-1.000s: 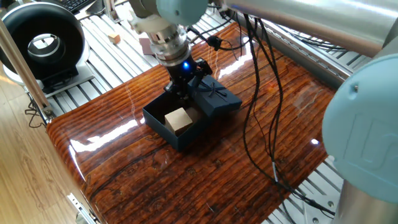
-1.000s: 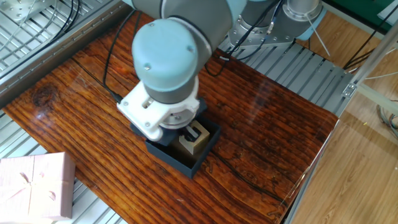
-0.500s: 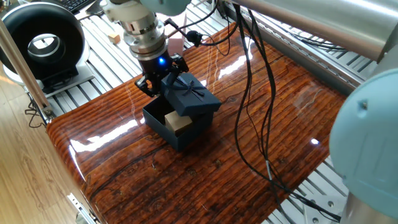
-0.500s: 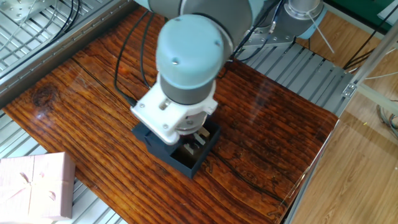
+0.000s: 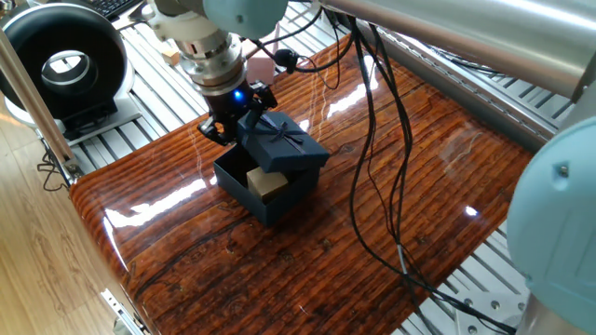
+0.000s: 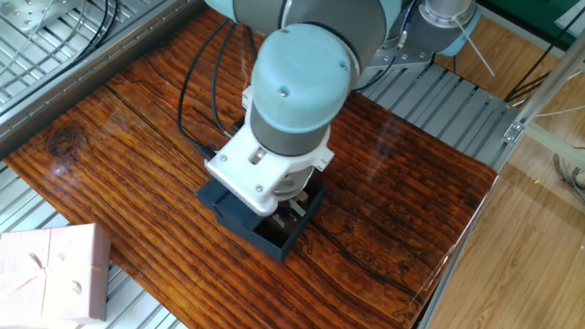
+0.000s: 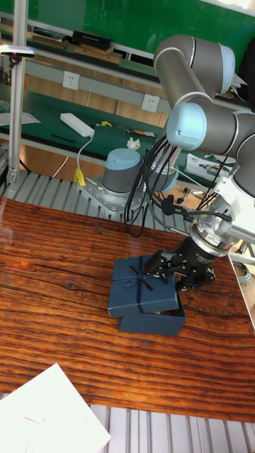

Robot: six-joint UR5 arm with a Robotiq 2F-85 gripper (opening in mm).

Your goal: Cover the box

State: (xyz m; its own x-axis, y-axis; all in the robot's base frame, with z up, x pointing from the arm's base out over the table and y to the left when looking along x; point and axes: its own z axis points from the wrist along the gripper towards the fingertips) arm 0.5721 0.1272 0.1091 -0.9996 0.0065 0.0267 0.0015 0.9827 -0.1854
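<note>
We see the box (image 5: 265,191) sitting on the glossy wooden counter (image 5: 372,205), toward its middle, with a tan wooden block (image 5: 268,183) inside it. Its near corner is open to view, while the navy lid (image 5: 284,144) with a bow on top hangs over the far part, tilted and not seated. In the tall fixed view the lid (image 7: 142,287) overlaps most of the box (image 7: 152,318), shifted off to one side and sitting a little higher than the base.

The gripper (image 5: 233,116) is at the lid's edge, a blue light glowing on its wrist. We read the jaws as closed on the lid's rim, since the lid is held tilted above the base there; the tall fixed view shows the gripper (image 7: 180,272) meeting the lid's side. From the other fixed view the arm's wrist hides most of the lid, and only the box's (image 6: 260,228) open corner shows.

A pale pink box (image 6: 50,274) lies well apart, off the counter's edge. A black round device (image 5: 65,60) stands beyond the counter.
</note>
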